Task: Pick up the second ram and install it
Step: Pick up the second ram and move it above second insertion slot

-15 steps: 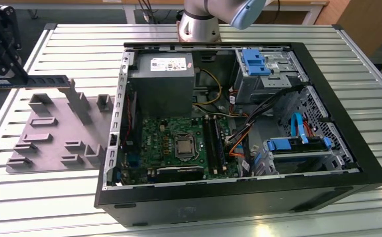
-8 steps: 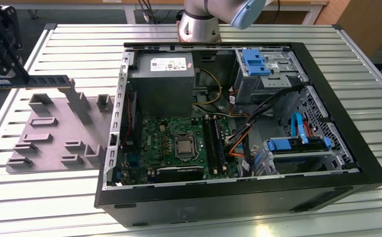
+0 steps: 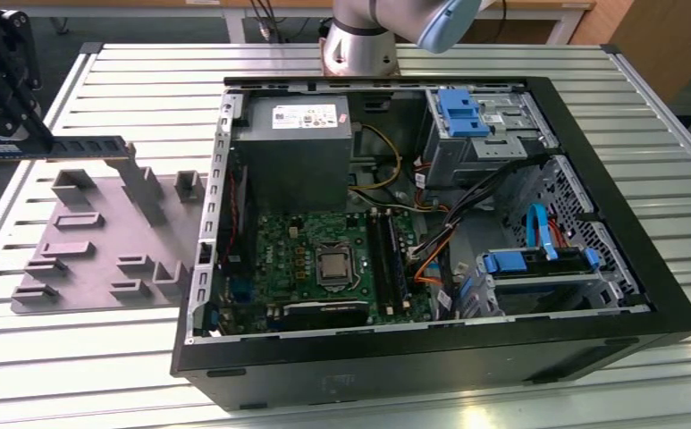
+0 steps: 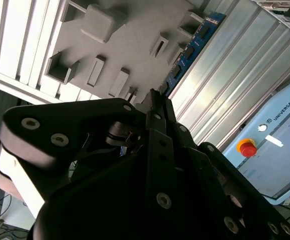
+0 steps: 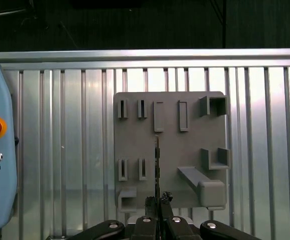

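The gripper (image 5: 158, 202) has its fingers closed thin on the second ram (image 3: 88, 147), with part of it sticking out past the fingers on either side. The stick's long axis runs level, crosswise to the fingers. It is held edge-up above the grey tray (image 3: 95, 234) and points toward the exterior view's right, with the open computer case (image 3: 441, 362) well apart on that side.

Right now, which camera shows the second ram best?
The exterior view: the second ram shows broadside, chips visible. In the second wrist view the second ram slants away, foreshortened; in the first wrist view the second ram is edge-on, a thin line.
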